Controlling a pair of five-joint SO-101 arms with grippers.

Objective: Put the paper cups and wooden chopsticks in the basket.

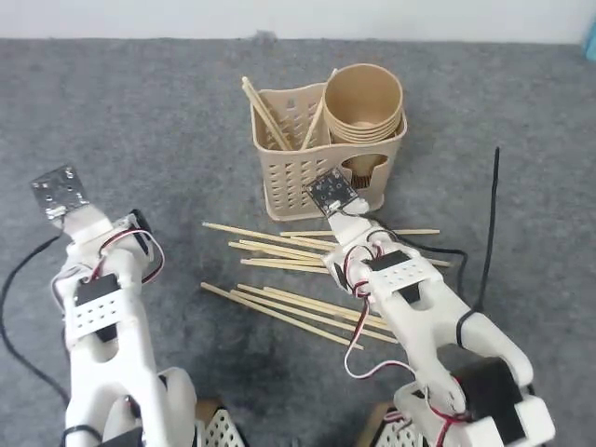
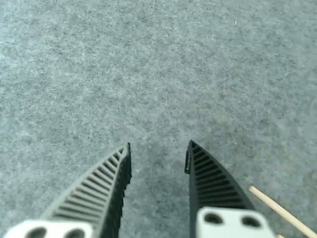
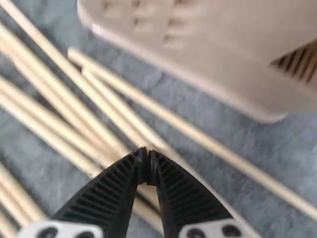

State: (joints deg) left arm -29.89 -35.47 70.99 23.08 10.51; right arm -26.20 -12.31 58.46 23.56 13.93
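Observation:
A beige slotted basket [image 1: 298, 172] stands at the back middle of the grey carpet. A stack of paper cups [image 1: 363, 98] fills its right compartment and a few wooden chopsticks [image 1: 265, 116] lean in its left one. Several loose chopsticks [image 1: 289, 251] lie in front of the basket. My right arm [image 1: 400, 279] stretches over them toward the basket. My right gripper [image 3: 147, 152] is shut, its tips touching, low over the loose chopsticks [image 3: 114, 124] and close to the basket wall [image 3: 198, 49]. My left gripper [image 2: 159, 146] stands open over bare carpet, with one chopstick end [image 2: 277, 208] beside it.
A second row of loose chopsticks [image 1: 298, 312] lies nearer the arm bases. A black cable [image 1: 489, 233] runs along the right side. My left arm [image 1: 98, 298] sits at the left, well away from the basket. Bare carpet stretches to the left and behind.

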